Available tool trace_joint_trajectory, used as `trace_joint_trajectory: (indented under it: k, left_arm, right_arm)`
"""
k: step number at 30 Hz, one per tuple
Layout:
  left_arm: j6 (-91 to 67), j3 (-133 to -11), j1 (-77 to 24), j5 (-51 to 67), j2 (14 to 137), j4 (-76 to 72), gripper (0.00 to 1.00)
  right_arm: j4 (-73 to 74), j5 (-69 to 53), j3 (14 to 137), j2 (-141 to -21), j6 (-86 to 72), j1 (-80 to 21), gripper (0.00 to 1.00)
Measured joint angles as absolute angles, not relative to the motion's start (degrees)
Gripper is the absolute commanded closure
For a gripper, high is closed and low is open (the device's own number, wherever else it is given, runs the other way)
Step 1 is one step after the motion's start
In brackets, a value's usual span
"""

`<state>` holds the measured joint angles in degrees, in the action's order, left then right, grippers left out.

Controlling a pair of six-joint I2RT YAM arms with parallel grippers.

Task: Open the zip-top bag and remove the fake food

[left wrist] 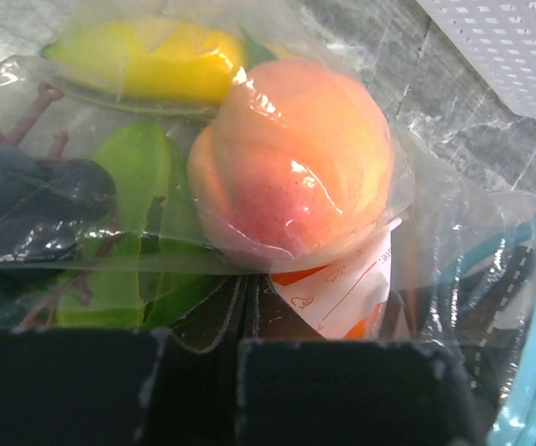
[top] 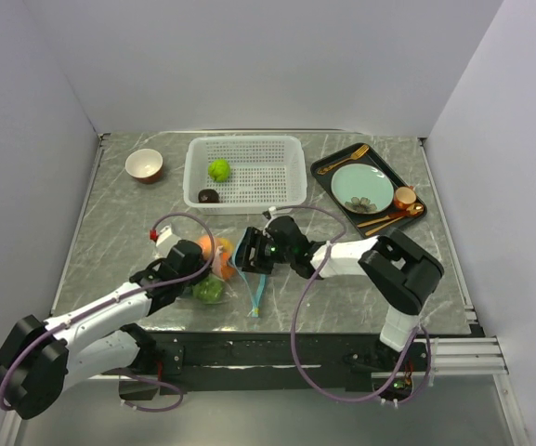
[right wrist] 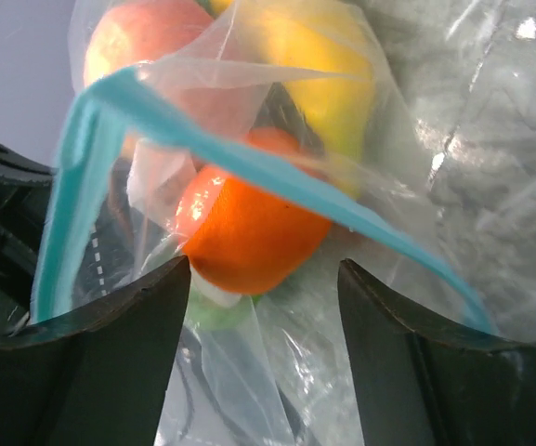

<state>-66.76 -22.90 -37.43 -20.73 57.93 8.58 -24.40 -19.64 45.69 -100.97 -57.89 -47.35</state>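
The zip-top bag [top: 228, 274] lies at the table's near middle, its teal zip strip [top: 256, 294] parted. In the left wrist view a peach [left wrist: 291, 167], a yellow banana [left wrist: 147, 60], dark grapes [left wrist: 35, 204] and a green piece [left wrist: 128, 186] show through the plastic. My left gripper [top: 196, 263] is shut on the bag's plastic [left wrist: 241, 311]. My right gripper [top: 251, 254] is open at the bag's mouth [right wrist: 263, 307]. An orange [right wrist: 249, 232] sits just ahead between its fingers [right wrist: 119, 353], under the teal strip [right wrist: 249, 158]. A green fruit [top: 219, 169] and a dark piece [top: 209, 196] lie in the basket.
The white perforated basket [top: 286, 158] stands at the back middle. A small bowl [top: 144, 165] is at the back left. A black tray [top: 328, 172] with a pale-green plate [top: 360, 186], a cup and cutlery is at the back right.
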Motion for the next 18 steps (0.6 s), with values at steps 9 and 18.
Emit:
trace_joint_trajectory:
  k: [9,18]
  left_arm:
    - [-66.65,-22.24,-37.67,-19.84,60.27,4.1,0.99]
    - [-66.72,-21.61,-40.03,-21.37,61.65,1.54,0.99]
  right_arm:
    - [-23.66,-18.87,49.23,-104.01,-58.24,-48.49,0.22]
    - [-19.09,-16.62,52.75,-106.24,-57.08,-49.74,0.2]
